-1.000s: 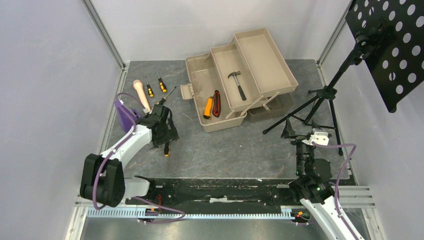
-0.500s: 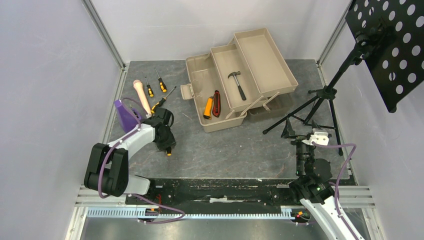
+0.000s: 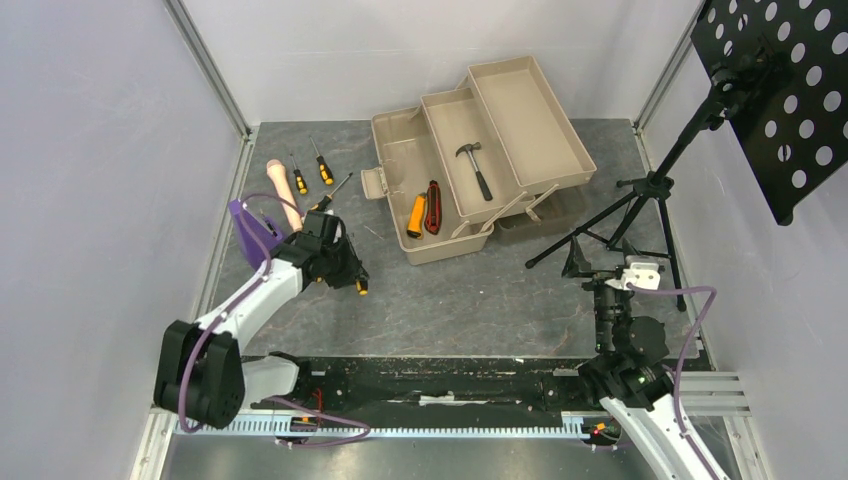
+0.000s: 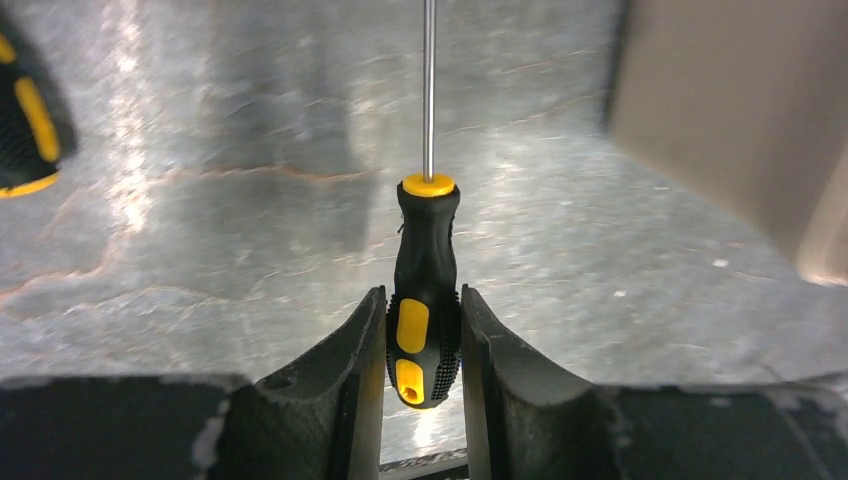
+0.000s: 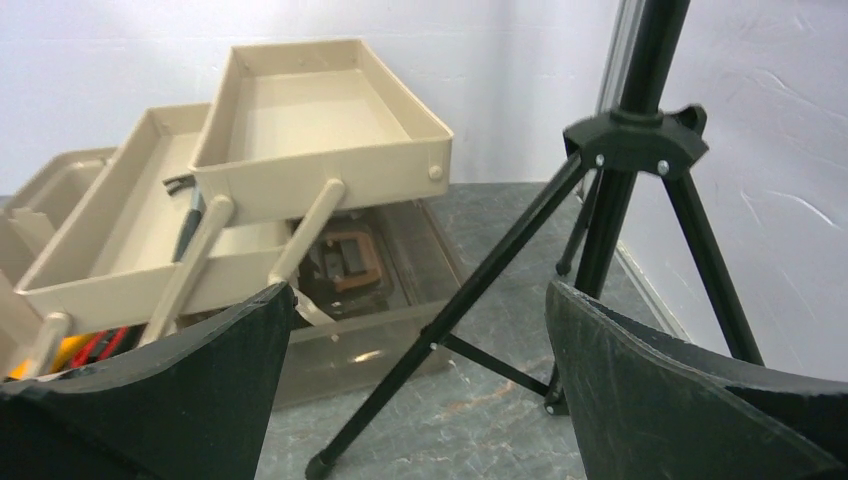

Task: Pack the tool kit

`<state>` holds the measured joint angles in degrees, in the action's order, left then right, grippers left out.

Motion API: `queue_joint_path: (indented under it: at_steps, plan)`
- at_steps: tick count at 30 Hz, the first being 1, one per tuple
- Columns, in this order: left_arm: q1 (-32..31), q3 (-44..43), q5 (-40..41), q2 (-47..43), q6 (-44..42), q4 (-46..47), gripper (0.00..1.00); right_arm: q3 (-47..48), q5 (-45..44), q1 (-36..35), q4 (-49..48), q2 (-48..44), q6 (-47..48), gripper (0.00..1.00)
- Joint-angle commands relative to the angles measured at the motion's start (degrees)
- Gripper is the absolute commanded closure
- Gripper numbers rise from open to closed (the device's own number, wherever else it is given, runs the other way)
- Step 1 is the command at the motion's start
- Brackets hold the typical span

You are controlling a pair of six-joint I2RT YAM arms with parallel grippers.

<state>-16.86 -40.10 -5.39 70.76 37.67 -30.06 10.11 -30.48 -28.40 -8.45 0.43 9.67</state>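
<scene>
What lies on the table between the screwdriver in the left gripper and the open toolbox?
Nothing: the top view shows only bare table between screwdriver and toolbox.

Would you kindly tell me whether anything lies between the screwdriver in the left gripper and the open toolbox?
Nothing visible does. The left gripper is shut on the screwdriver, and only bare table separates it from the toolbox. The nearest loose screwdriver lies farther back, off that path.
</scene>
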Motion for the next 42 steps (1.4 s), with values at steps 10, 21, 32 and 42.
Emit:
queue_joint_path:
  at_steps: [10, 21, 32, 42]
  plan:
    - [-3.0, -0.3, -20.6, -14.5, 8.9, 25.1, 0.92, 20.0, 32.4, -0.4, 6.4, 17.9, -9.5, 0.01]
    - [-13.9, 0.4, -17.3, -17.8, 14.0, 38.2, 0.92, 30.5, 57.9, -0.5, -4.4, 42.9, -30.6, 0.08]
    - [-21.0, 0.5, -15.0, -14.7, 15.7, 46.6, 0.92, 32.5, 63.5, -3.5, -21.4, 58.1, -48.2, 0.19]
    - [-23.4, 0.4, -16.3, -10.4, 16.9, 54.3, 0.92, 34.6, 61.2, -6.8, -23.9, 66.2, -49.3, 0.32]
